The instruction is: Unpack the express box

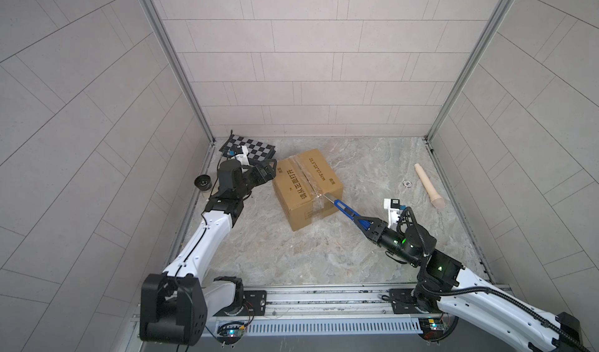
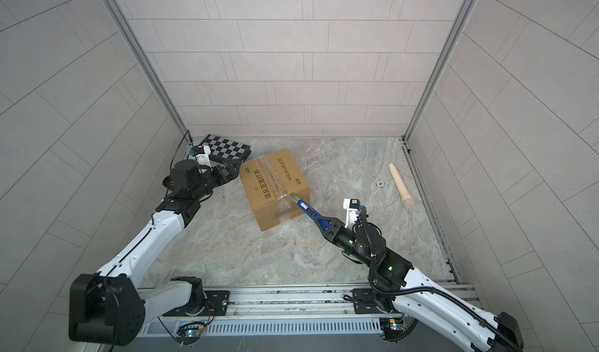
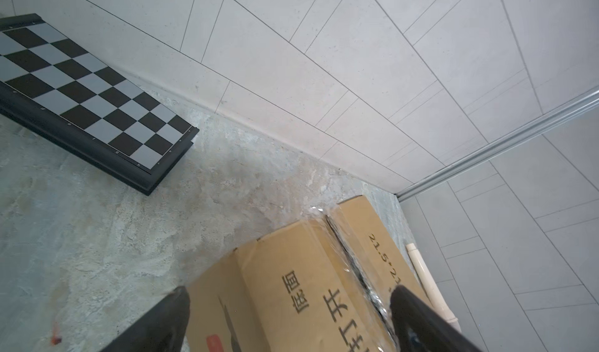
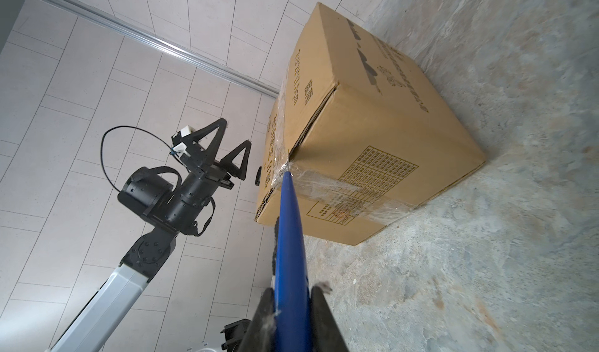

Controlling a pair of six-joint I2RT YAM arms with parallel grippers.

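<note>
The express box [image 1: 308, 190] [image 2: 274, 188], a brown carton with black print and clear tape along its top seam, stands left of the floor's middle. My right gripper [image 1: 359, 220] [image 2: 321, 219] [image 4: 291, 297] is shut on a blue utility knife [image 1: 343, 208] [image 4: 289, 237]. The knife's blade tip rests at the taped seam on the box's near top edge. My left gripper [image 1: 270, 169] [image 2: 235, 169] [image 3: 288, 292] is open at the box's far left top edge, with the carton [image 3: 291, 288] between its fingers. I cannot tell whether they touch it.
A black-and-white checkered board case [image 1: 249, 148] [image 3: 81, 91] lies in the back left corner behind the left gripper. A cream cylinder [image 1: 428, 185] [image 2: 402, 185] lies by the right wall, with a small round metal disc [image 1: 406, 183] beside it. A black round object [image 1: 203, 182] sits by the left wall.
</note>
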